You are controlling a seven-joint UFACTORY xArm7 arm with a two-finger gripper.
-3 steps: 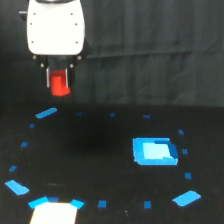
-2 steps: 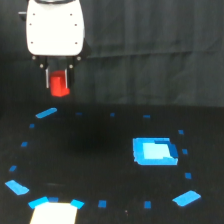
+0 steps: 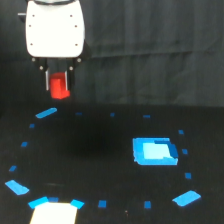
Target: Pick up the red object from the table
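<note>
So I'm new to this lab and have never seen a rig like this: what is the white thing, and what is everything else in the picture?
The white block is the end of a robot arm; below it hangs its gripper, two thin fingers clamped on the red object, held up off the table. The single picture comes from a camera off the arm that looks across the scene. On the black table lie small blue tape marks, a flat blue square piece toward the exterior view's right, and a bright white patch at the near edge.

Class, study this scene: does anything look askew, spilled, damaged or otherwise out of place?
Nothing stands out. The small red block sits upright between the fingers of the white gripper, above the black table. The flat blue square piece lies flat, undisturbed.
</note>
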